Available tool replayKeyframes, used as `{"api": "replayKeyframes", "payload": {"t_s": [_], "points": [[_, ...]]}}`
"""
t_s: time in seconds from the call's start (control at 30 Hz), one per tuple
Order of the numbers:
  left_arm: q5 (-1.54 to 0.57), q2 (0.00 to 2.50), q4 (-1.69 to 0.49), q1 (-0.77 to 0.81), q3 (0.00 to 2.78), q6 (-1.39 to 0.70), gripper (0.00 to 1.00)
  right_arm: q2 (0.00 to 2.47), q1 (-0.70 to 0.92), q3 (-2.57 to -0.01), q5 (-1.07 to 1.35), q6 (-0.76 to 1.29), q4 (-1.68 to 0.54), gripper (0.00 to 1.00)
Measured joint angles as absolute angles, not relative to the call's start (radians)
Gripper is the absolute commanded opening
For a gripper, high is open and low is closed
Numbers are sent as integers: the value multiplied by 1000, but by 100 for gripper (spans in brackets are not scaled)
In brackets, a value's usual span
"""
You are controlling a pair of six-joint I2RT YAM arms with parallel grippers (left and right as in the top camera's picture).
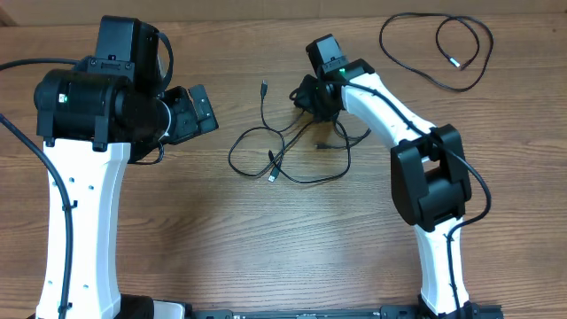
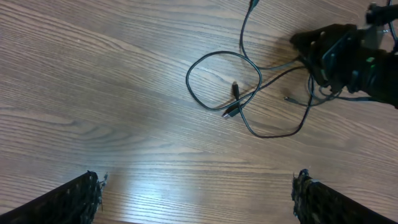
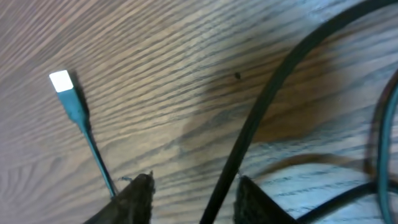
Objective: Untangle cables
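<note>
A tangle of thin black cables [image 1: 283,155] lies at the middle of the table, also seen in the left wrist view as loops [image 2: 249,93] with plug ends. My right gripper [image 1: 310,97] is down at the tangle's upper right edge. In the right wrist view its jaws [image 3: 193,193] straddle one black cable [image 3: 267,106]; the cable lies against the right finger [image 3: 255,202], with a gap to the left finger [image 3: 134,199]. A white-tipped plug [image 3: 62,81] lies left of the jaws. My left gripper [image 1: 199,111] hovers wide open left of the tangle, holding nothing [image 2: 198,193].
A separate black cable [image 1: 443,49] lies looped at the far right of the table. The right arm [image 1: 425,168] reaches in from the right, and the left arm [image 1: 84,177] stands at the left side.
</note>
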State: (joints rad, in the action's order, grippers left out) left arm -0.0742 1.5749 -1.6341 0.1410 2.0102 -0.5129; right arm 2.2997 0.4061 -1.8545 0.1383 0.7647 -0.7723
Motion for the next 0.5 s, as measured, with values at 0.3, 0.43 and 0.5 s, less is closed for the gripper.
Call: {"api": "replayKeyframes", "payload": {"t_s": [0.3, 0.43, 0.5], "points": [[-74, 1575, -1625, 141, 2010, -513, 100, 2302, 397, -1853, 146, 758, -802, 4], [-74, 1575, -1623, 141, 2010, -513, 100, 2300, 367, -1873, 157, 722, -851, 4], [-74, 1575, -1623, 141, 2010, -513, 100, 2289, 348, -1890, 170, 678, -857, 4]]}}
